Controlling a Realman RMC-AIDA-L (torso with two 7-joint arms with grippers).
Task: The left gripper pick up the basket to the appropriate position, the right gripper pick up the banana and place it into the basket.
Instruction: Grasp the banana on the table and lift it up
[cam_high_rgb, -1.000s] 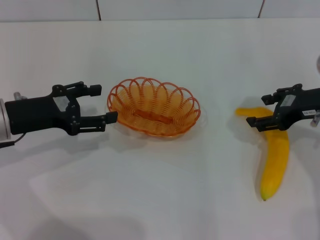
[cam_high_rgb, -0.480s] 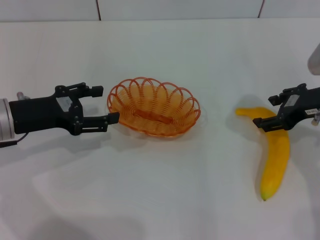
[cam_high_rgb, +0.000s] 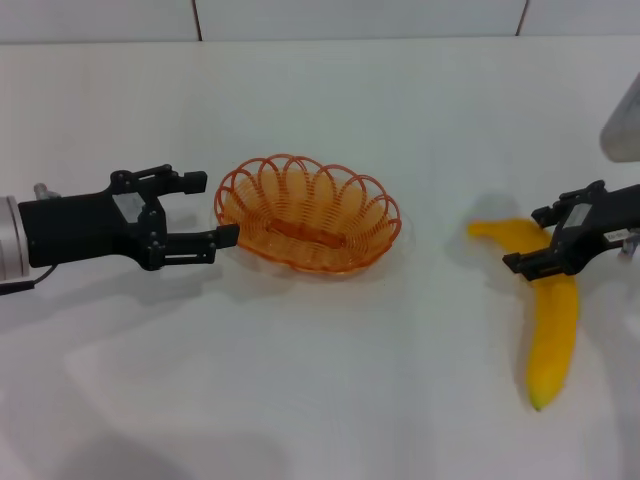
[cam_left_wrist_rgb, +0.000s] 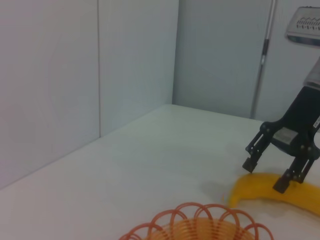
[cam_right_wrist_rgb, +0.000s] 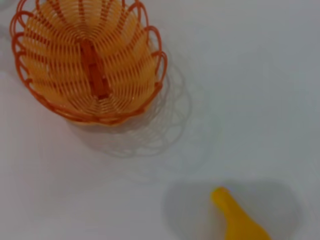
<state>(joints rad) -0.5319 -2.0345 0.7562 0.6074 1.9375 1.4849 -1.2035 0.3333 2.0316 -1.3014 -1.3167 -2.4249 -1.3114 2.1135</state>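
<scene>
The orange wire basket sits on the white table left of centre; it also shows in the left wrist view and the right wrist view. It is empty. My left gripper is open at the basket's left end, both fingers outside the rim. The yellow banana is at the right, with a shadow spread beside its stem end. My right gripper is open over the banana near its stem half, and the banana lies on the table. The left wrist view shows this gripper over the banana.
The white table runs to a tiled wall at the back. Bare table lies between the basket and the banana. A white wall panel and a grey pole stand beyond the table in the left wrist view.
My right gripper has moved a little and come down over the banana, which has shifted but still lies on the table. My left gripper has come down slightly.
</scene>
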